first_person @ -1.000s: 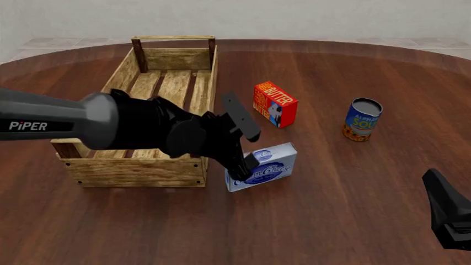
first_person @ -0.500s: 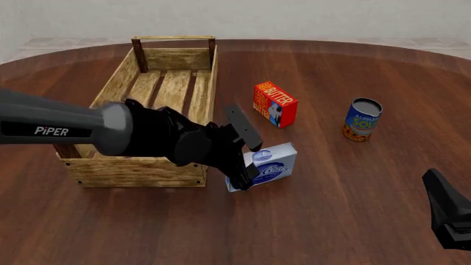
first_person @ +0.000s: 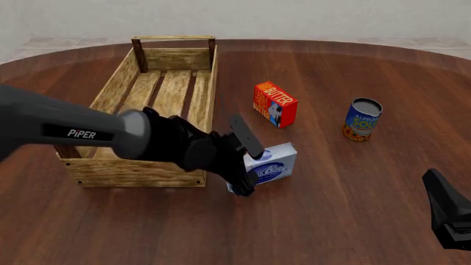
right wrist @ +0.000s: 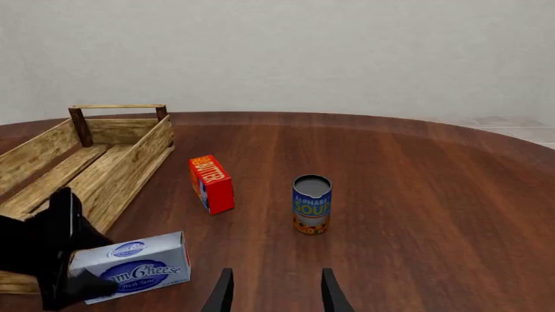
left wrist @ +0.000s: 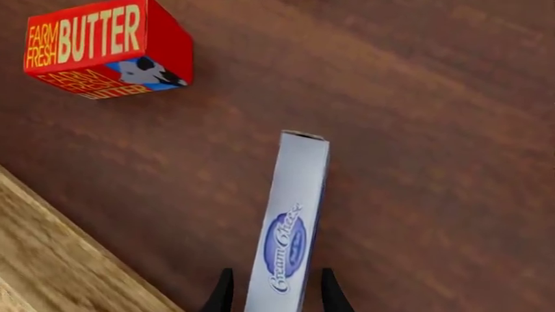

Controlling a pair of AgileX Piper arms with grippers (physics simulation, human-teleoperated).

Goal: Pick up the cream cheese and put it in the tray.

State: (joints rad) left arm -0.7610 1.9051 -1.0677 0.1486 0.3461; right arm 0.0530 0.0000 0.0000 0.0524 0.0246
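Observation:
The cream cheese (first_person: 271, 165), a white and pale-blue box with a dark blue oval logo, stands on its long edge on the table just right of the tray's near corner. It also shows in the left wrist view (left wrist: 290, 227) and the right wrist view (right wrist: 134, 265). The tray (first_person: 132, 165) is a light-wood slatted crate at the left. My left gripper (first_person: 245, 161) is open, with one finger on each side of the box's left end. My right gripper (first_person: 447, 218) is open and empty, low at the near right, far from the box.
A red-orange butter box (first_person: 276, 104) stands behind the cream cheese, and a blue soup can (first_person: 363, 119) stands to the right. The tray's near right corner is next to my left gripper. The table is dark wood.
My left arm has lowered and reached forward, so its open fingers now straddle the end of the cream cheese. The box and my right arm have not moved.

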